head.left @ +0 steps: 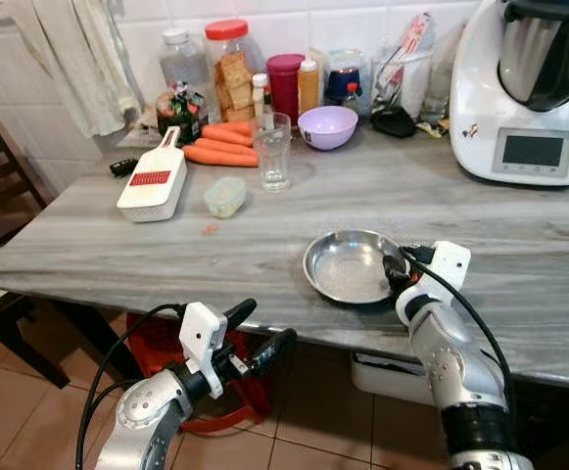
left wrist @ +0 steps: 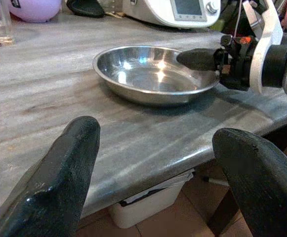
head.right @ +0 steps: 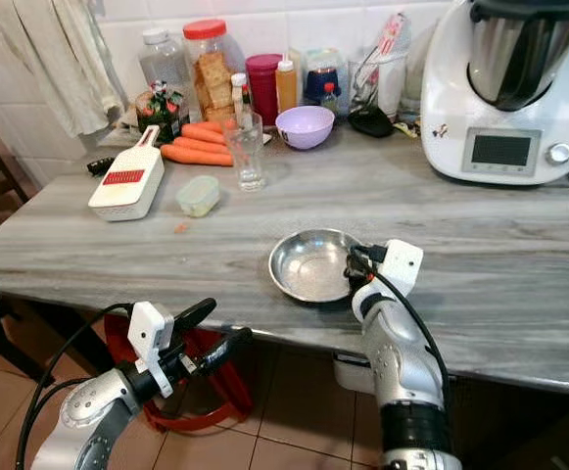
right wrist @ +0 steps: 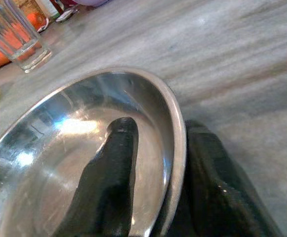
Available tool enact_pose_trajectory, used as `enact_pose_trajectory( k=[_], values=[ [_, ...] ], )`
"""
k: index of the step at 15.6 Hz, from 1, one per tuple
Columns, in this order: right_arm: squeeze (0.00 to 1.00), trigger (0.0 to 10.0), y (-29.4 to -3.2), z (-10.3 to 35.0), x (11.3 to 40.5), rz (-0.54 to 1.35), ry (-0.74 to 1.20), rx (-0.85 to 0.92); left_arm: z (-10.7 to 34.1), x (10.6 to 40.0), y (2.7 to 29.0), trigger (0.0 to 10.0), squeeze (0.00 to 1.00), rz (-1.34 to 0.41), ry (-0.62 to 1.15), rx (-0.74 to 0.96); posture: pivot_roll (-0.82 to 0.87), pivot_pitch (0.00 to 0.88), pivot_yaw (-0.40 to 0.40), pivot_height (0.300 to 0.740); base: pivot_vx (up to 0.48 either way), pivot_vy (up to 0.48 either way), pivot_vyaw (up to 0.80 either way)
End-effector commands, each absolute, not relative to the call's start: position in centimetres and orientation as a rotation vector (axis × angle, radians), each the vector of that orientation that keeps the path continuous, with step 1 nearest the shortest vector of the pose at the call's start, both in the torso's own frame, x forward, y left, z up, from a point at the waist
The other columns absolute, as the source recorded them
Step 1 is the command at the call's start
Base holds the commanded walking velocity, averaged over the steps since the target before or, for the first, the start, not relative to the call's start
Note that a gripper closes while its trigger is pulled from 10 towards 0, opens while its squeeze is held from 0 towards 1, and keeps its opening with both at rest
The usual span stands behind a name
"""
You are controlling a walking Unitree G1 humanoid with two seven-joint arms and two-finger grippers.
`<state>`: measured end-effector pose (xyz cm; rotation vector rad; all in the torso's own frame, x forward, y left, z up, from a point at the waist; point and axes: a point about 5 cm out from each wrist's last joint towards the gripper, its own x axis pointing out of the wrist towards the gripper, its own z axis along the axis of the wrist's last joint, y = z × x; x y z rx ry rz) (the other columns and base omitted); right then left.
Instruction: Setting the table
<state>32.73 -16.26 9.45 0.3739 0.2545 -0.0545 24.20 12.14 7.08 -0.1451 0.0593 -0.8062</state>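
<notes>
Steel bowl [head.left: 351, 265] sits upright on the grey table [head.left: 118, 235], near its front edge, with the open side facing up; being round, it has no long axis. The right gripper [head.left: 396, 270] pinches the bowl's rim on the right side. The right wrist view makes this clear: one finger [right wrist: 108, 173] lies inside the bowl, the other outside. The left gripper [head.left: 260, 328] is at the front table edge, a little above the table top, with fingers spread wide, holding nothing. A glass [head.left: 272, 151] stands further back.
</notes>
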Motion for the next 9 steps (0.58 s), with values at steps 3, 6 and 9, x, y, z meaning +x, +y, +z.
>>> enact_pose_trajectory(
  k=[3,6,9],
  values=[
    [1.0,10.0,-15.7,10.0,33.0,-0.046,0.208,0.41,7.1,24.4,12.4,10.0,0.0,-0.809,0.058,-0.121,-0.04,0.0,0.108,0.74,0.0,0.0,0.0],
    [1.0,10.0,-16.2,10.7,32.5,-0.042,0.143,0.34,7.4,24.7,12.5,10.0,0.0,-0.755,0.034,-0.094,-0.04,0.0,0.109,0.74,0.0,0.0,0.0],
    [1.0,10.0,-17.4,12.3,31.2,-0.037,0.024,0.245,7.7,26.1,13.5,10.0,0.0,-0.583,0.013,-0.093,-0.04,0.0,0.11,0.74,0.0,0.0,0.0]
  ],
)
